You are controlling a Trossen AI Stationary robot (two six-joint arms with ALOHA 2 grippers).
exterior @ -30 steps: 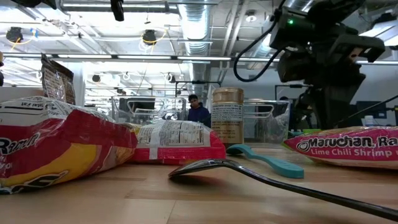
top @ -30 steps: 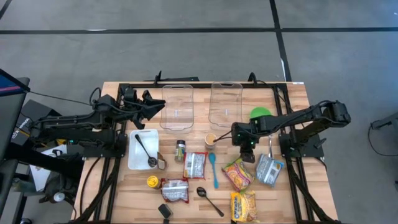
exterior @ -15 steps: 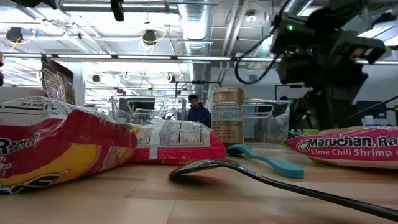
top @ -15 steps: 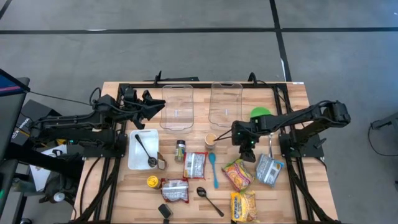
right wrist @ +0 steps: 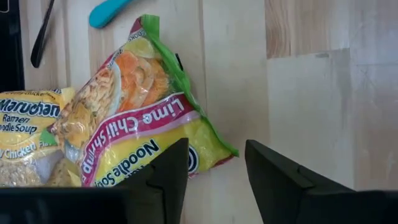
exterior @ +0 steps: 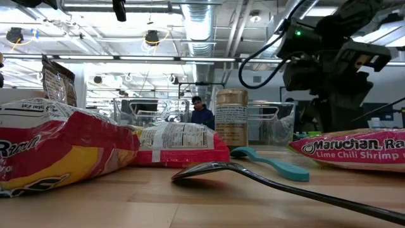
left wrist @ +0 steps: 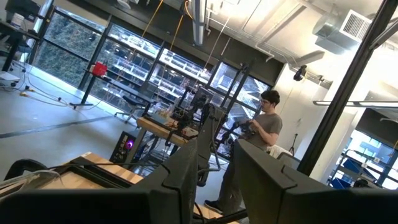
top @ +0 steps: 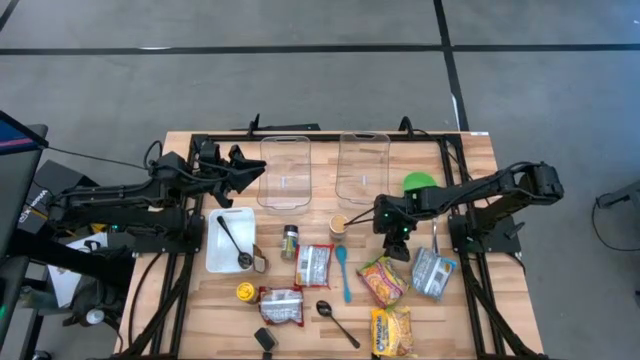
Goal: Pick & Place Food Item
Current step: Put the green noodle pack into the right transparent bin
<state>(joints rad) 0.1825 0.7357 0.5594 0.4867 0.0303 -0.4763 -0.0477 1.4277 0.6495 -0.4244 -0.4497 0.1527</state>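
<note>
A lime chili shrimp noodle packet (top: 382, 280) lies flat on the wooden table, right of centre; it also shows in the right wrist view (right wrist: 137, 118) and the low view (exterior: 354, 149). My right gripper (top: 396, 250) hovers over the packet's far end, pointing down, open and empty; its fingers (right wrist: 168, 174) stand above the packet's corner and bare wood. My left gripper (top: 247, 163) waits open and empty at the far left, beside the left clear container (top: 285, 172).
A second clear container (top: 362, 165) and a green lid (top: 420, 183) stand at the back. A chicken ramen packet (top: 392, 330), a silver pouch (top: 433, 272), a teal spoon (top: 342, 272), a spice jar (top: 289, 241), a small cup (top: 339, 224), more packets (top: 314, 265) and a white tray (top: 215, 255) crowd the middle.
My right gripper has sunk a little toward the noodle packet and tipped slightly. Its fingers stay open.
</note>
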